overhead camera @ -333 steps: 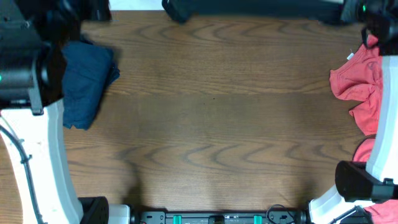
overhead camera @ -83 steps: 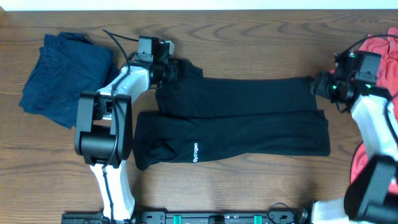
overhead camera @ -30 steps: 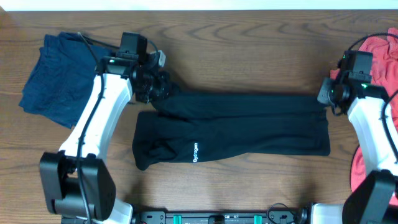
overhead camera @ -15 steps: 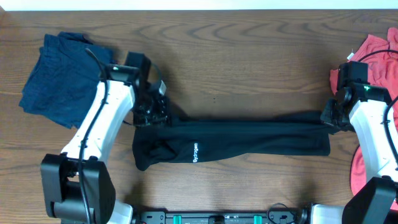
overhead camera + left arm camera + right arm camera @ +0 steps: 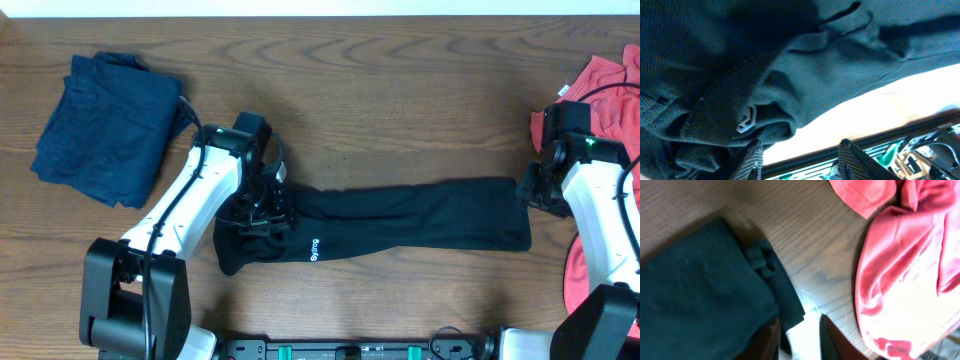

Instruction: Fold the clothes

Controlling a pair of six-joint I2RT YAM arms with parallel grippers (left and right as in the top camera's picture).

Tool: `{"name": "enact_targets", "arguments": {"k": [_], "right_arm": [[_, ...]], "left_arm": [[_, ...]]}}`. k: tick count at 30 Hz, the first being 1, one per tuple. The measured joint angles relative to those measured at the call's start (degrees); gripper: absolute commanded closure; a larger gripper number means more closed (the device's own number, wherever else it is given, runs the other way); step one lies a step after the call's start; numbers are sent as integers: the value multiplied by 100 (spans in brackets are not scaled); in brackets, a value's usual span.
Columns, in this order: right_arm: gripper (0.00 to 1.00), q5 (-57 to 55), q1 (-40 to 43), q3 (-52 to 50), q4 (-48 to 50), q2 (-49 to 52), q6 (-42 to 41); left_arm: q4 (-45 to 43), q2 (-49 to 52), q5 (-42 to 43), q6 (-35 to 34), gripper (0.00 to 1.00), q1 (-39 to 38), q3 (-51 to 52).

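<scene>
The black garment [image 5: 400, 215] with a small white logo [image 5: 309, 247] lies as a long folded strip across the table's middle. My left gripper [image 5: 262, 210] hovers over its bunched left end. In the left wrist view the gripper [image 5: 800, 152] is open, with the fabric [image 5: 815, 65] just above the fingers and bright table in the gap. My right gripper [image 5: 527, 187] is at the strip's right end. In the right wrist view it [image 5: 798, 327] is open over the fabric's corner [image 5: 700, 290], which lies flat on the wood.
A dark navy garment [image 5: 100, 125] lies crumpled at the far left. Coral-red clothes [image 5: 600, 95] are piled at the right edge, close beside my right gripper, and show in the right wrist view [image 5: 905, 265]. A black and green rail [image 5: 350, 350] runs along the front edge.
My left gripper moved toward the front and right, carrying the garment's upper layer down over the lower one. The strip is now narrower. My right gripper has moved down and toward the front.
</scene>
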State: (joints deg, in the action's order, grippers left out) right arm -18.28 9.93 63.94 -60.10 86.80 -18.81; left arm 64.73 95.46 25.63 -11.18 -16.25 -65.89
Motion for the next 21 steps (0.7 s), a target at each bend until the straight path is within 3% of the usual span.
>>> {"name": "enact_targets", "arguments": {"k": [7,15,21], "right_arm": [[69,149,0,0,2,0,-2],[73,1019,0,-26,46,11,304],[53,1211,0,-411,271,197,413]], "left_arm": [[2,0,-39,0,51,0,-2],[-223,-22,-44,-68,77,0,-337],[-452,-195,-48,-61,79,-4,-369]]}}
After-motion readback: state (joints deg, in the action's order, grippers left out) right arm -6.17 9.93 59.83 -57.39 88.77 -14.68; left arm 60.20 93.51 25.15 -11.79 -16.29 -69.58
